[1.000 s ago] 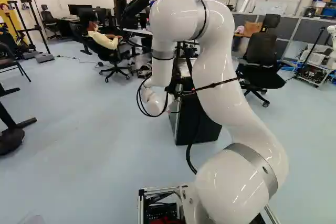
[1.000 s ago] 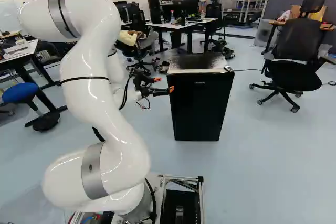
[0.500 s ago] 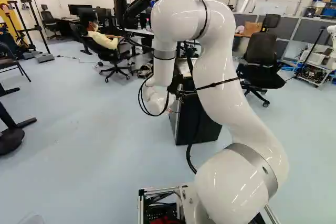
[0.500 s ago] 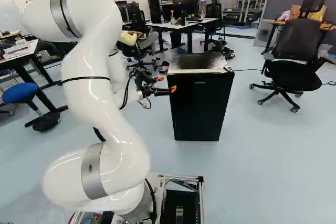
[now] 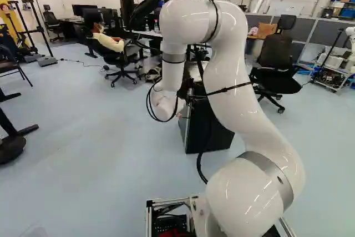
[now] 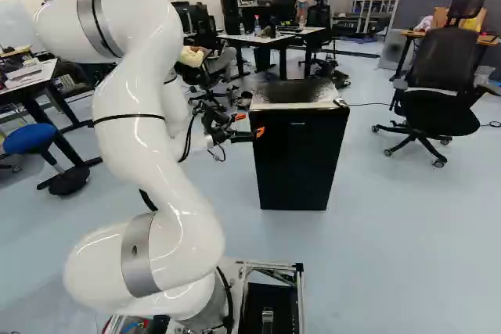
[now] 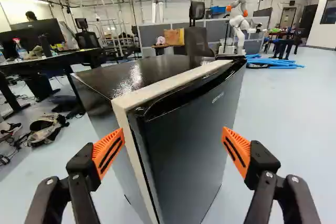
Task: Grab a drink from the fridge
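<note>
Both fingers [image 7: 108,153] of the pincer [image 7: 173,139] are standing spread — likely for working the door [image 7: 184,145] — while the closed fridge [image 7: 152,74] is standing just ahead, presumably hiding the drink inside.

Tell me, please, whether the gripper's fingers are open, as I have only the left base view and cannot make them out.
Observer: Yes; in the wrist view the gripper has its fingers wide apart.
Operator: Thank you. Does the fridge door look closed?
Observer: It seems so; the wrist view shows it lying along the fridge's pale front edge.
Operator: Where does the right base view place the gripper?
Observer: There it shows near the upper left of the fridge's front.
</note>
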Available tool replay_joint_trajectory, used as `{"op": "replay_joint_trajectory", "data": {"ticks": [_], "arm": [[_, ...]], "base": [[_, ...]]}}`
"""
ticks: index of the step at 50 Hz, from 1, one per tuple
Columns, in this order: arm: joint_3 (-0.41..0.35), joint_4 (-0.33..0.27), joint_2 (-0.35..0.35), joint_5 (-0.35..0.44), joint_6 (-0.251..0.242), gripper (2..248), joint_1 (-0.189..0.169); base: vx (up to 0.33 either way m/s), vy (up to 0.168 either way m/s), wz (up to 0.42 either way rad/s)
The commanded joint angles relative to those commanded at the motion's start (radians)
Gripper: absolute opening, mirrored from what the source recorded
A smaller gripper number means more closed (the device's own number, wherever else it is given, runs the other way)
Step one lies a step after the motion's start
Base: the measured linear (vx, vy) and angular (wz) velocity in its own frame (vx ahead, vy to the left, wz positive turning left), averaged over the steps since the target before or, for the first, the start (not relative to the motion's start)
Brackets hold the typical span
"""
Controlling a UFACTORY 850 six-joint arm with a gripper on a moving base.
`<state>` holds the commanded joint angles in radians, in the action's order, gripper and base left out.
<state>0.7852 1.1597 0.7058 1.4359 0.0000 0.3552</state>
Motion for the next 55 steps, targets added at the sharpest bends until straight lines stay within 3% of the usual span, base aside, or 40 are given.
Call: {"op": "replay_joint_trajectory", "data": {"ticks": [55], "arm": [[0.060,0.049,0.032,0.039,0.000,247,-0.020]], "base": [[0.000,0.000,0.000]]}}
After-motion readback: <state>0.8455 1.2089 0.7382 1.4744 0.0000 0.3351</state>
